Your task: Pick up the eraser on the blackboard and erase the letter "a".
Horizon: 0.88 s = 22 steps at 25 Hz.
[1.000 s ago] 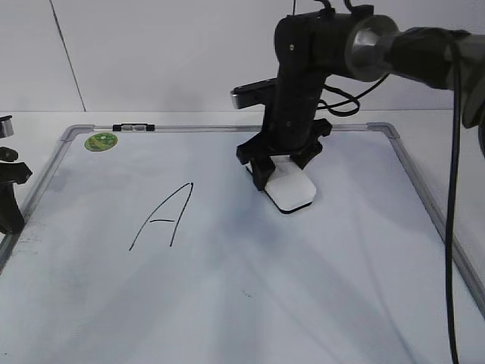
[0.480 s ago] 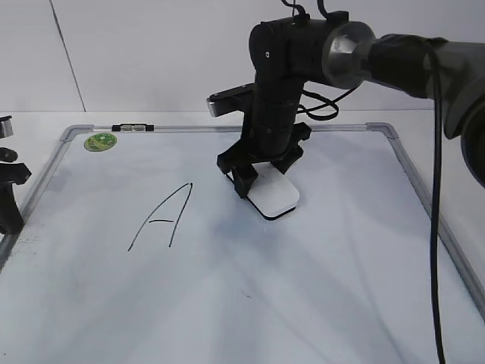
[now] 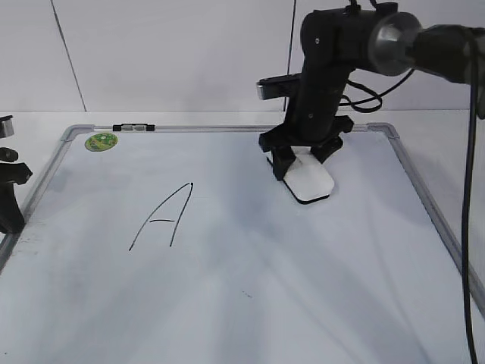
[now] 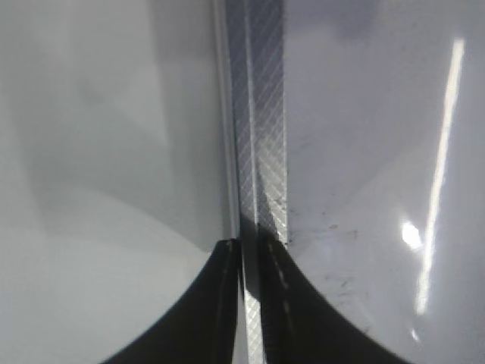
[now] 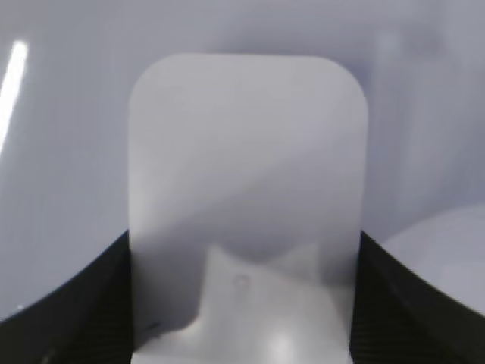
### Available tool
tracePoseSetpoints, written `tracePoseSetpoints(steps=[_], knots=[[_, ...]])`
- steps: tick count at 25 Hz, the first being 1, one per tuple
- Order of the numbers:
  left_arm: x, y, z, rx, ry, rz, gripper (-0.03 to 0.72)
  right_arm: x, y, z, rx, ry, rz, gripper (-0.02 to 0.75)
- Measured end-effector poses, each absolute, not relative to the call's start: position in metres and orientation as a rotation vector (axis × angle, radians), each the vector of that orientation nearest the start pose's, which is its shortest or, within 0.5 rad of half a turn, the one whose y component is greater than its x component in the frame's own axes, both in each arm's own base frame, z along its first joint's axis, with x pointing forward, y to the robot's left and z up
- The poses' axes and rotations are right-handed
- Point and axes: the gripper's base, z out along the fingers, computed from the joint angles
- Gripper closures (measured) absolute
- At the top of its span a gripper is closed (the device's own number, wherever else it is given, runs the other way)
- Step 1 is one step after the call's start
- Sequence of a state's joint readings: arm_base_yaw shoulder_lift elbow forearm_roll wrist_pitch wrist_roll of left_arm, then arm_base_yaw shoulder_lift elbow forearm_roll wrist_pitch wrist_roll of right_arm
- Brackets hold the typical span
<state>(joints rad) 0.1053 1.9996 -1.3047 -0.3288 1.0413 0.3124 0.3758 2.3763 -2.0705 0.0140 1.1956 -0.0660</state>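
- Steeply, the right arm (image 3: pixel 326 68) angles down; its fingers (image 3: pixel 282 163) clamp the eraser (image 3: pixel 309 180) flat on the whiteboard (image 3: pixel 227 303).
- Left fingers (image 4: pixel 220 318) sit nearly together over the frame (image 4: pixel 261 152).

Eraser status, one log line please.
right pincer: shut on eraser | eraser: flat on board, upper right | big "A": intact | left pincer: idle at left frame

Even bright light; glare streaks on whiteboard (image 4: pixel 364 152); wrist views blurred.
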Motion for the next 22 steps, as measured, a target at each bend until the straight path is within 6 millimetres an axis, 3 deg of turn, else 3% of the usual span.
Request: tracePoseSetpoints(steps=[5, 12, 18, 22], knots=[[0.367, 0.013, 0.151, 0.045, 3.125, -0.451, 0.626, 0.468, 0.157, 0.168, -0.531, 2.942, 0.009, 0.216], [0.367, 0.013, 0.151, 0.042, 3.123, -0.452, 0.623, 0.468, 0.156, 0.168, -0.529, 2.946, 0.032, 0.216], [0.367, 0.013, 0.151, 0.045, 3.123, -0.452, 0.622, 0.461, 0.175, 0.168, -0.631, 2.924, 0.012, 0.216], [0.367, 0.013, 0.151, 0.045, 3.123, -0.452, 0.619, 0.448, 0.207, 0.168, -0.75, 2.895, 0.004, 0.216]])
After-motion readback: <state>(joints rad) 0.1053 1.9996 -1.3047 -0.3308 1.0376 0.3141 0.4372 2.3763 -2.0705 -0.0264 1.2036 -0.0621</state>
